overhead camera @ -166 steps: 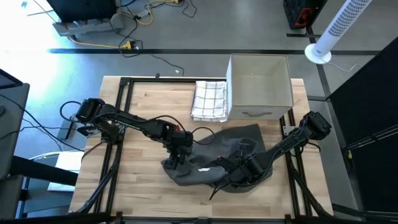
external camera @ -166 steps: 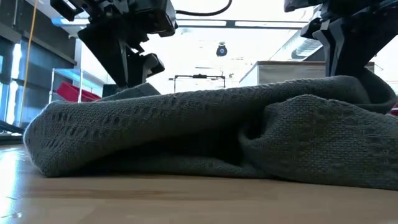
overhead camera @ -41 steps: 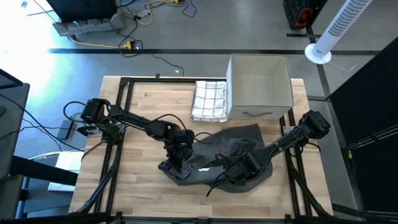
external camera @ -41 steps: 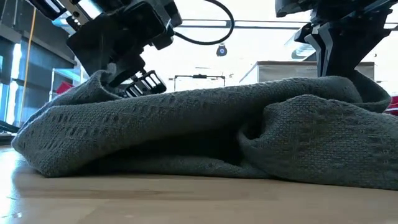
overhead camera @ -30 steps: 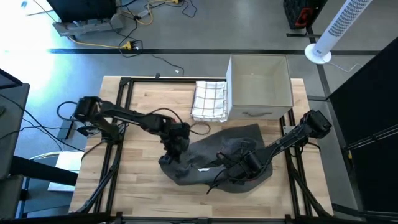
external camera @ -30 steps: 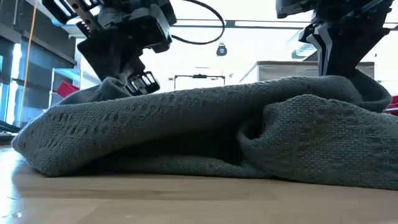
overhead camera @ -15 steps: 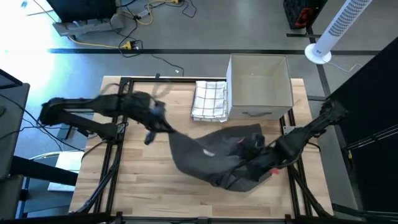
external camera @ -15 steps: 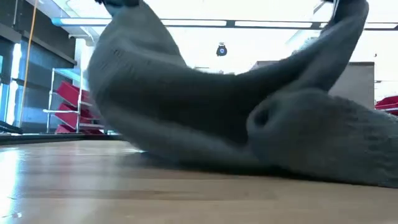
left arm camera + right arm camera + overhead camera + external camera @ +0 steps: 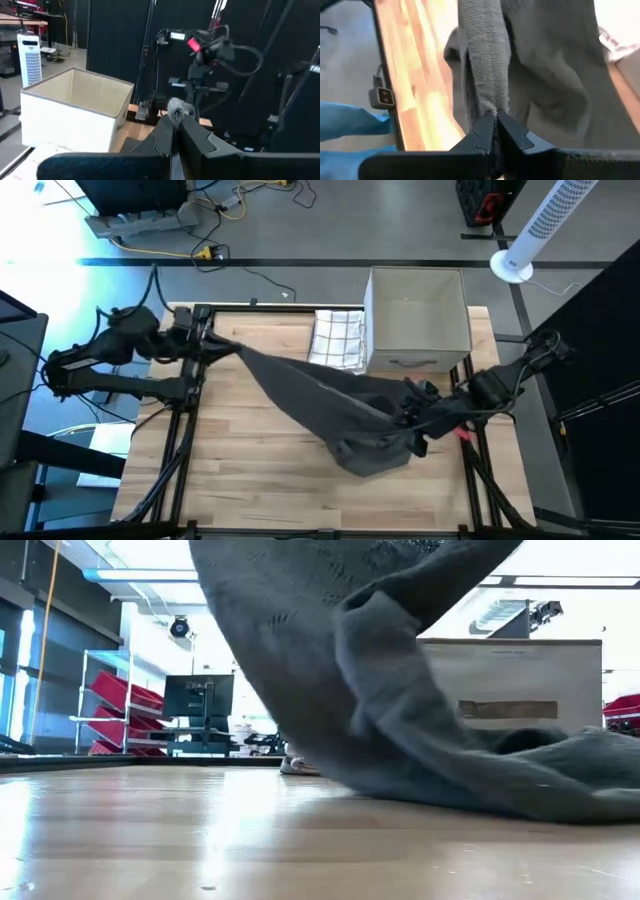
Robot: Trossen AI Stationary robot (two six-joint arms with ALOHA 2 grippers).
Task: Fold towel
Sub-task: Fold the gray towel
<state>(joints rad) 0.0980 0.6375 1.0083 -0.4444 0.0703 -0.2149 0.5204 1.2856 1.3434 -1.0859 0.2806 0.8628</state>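
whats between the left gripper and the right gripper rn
The gray towel, pulled into a band from left gripper to right gripper, both shut on it, clearest in the high view.

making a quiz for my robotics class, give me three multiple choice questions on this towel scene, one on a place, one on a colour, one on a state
1. Where does the checked cloth lie?
A. beside the box, on its left in the high view
B. inside the box
C. on the floor

2. What colour is the towel held by the arms?
A. red
B. dark grey
C. yellow

3. How is the towel now?
A. folded in a neat square
B. flat on the table
C. stretched between both claws, its lower part resting on the table

Answers:
1. A: the high view shows it against the left wall of the box.
2. B: it shows dark grey in all four views.
3. C: the left claw and the right claw are each shut on a part of it, and its low end lies bunched on the table.
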